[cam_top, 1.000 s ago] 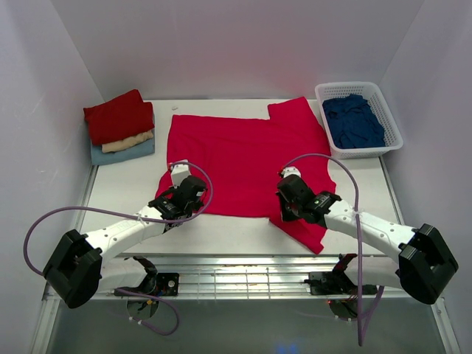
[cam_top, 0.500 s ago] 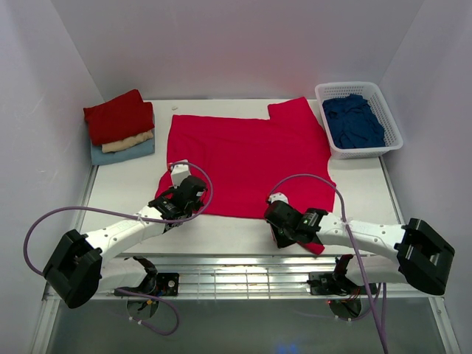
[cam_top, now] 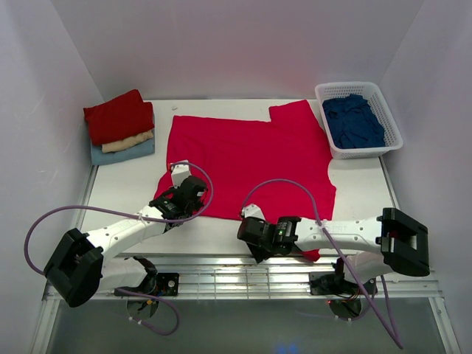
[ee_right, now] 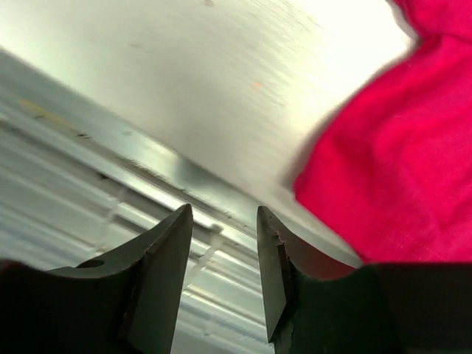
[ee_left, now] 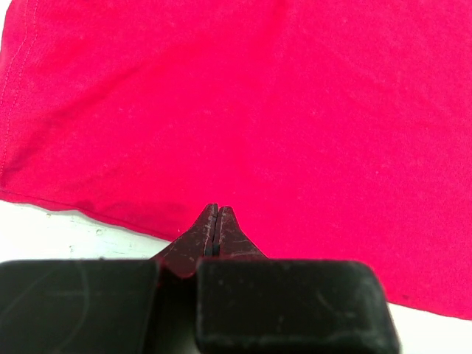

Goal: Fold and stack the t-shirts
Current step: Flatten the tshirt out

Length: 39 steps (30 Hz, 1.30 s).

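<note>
A bright crimson t-shirt (cam_top: 247, 158) lies spread flat across the middle of the table. My left gripper (cam_top: 190, 198) is shut, its tips (ee_left: 216, 210) resting over the cloth just inside the near left hem; no cloth shows between the fingers. My right gripper (cam_top: 253, 247) hangs open over the table's near edge (ee_right: 221, 214), nothing between its fingers. A crumpled red corner of the shirt (ee_right: 398, 177) lies just to its right. Folded dark red (cam_top: 118, 116), cream (cam_top: 130, 141) and pale blue (cam_top: 124, 153) t-shirts are stacked at the back left.
A white lattice basket (cam_top: 391, 141) at the back right holds navy t-shirts (cam_top: 354, 122). Metal rails (cam_top: 221, 276) run below the table's front edge. White walls close in on both sides. The right arm (cam_top: 346, 232) lies low along the front edge.
The right gripper has slid left and nearer along the front edge, dragging the shirt's near right corner, then opened and let the cloth go. The left gripper has not moved.
</note>
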Each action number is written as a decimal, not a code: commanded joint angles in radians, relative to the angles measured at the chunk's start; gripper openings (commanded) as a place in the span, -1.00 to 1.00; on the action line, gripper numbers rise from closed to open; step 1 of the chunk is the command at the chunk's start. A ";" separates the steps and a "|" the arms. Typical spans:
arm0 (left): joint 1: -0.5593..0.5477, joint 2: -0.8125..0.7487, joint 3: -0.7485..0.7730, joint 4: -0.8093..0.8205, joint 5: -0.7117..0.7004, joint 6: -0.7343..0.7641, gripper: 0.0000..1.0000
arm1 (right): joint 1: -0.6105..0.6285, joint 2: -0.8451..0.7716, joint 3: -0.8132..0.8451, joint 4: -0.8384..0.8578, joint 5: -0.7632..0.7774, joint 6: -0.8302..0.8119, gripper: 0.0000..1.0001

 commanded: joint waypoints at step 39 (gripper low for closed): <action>-0.005 -0.067 -0.020 -0.034 -0.027 -0.004 -1.00 | 0.032 0.064 -0.017 -0.135 0.375 0.281 -0.85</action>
